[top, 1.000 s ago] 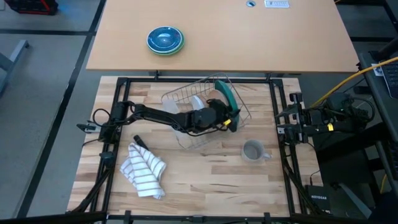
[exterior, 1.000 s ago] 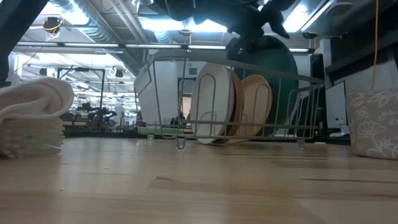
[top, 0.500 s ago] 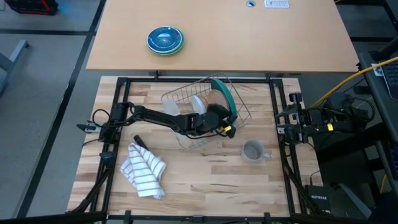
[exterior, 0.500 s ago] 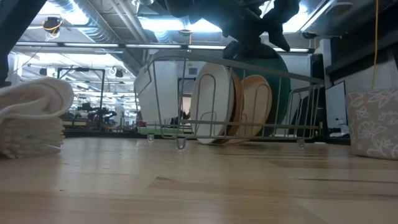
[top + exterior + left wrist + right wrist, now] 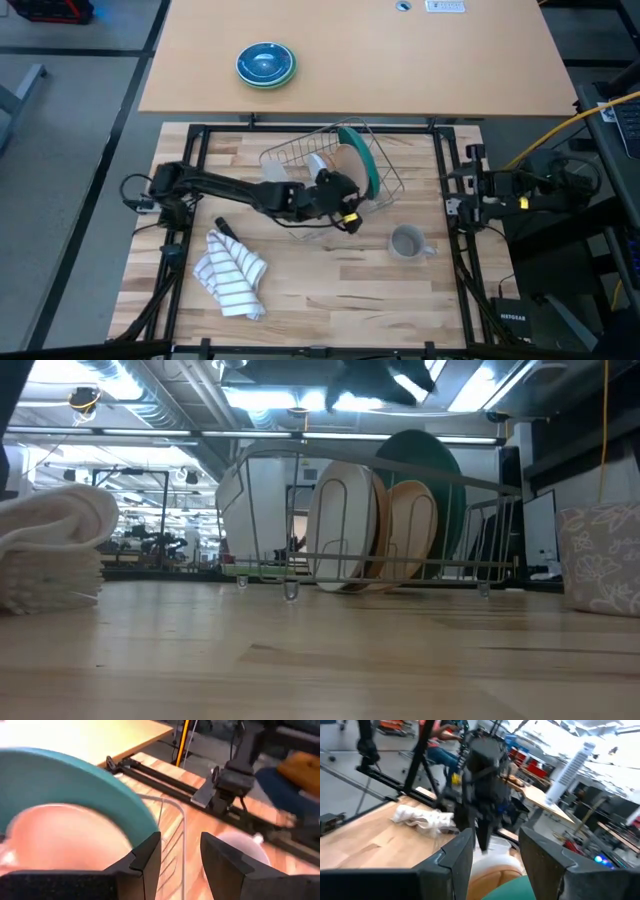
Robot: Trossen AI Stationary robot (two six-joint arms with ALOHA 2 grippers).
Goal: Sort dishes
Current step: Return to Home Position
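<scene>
Since the white plate (image 5: 338, 525), tan plate (image 5: 418, 530) and green plate (image 5: 432, 458) all stand upright in the rack (image 5: 273, 155), sorting looks done; the left tool (image 5: 180, 847) hangs open, empty, above the rack's edge; the right tool (image 5: 495, 842) waits open, well apart from it.

A large workshop-like lab (exposed ceiling ducts (image 5: 112, 382), strip lights (image 5: 272, 400)) behind the table (image 5: 300, 660).
</scene>
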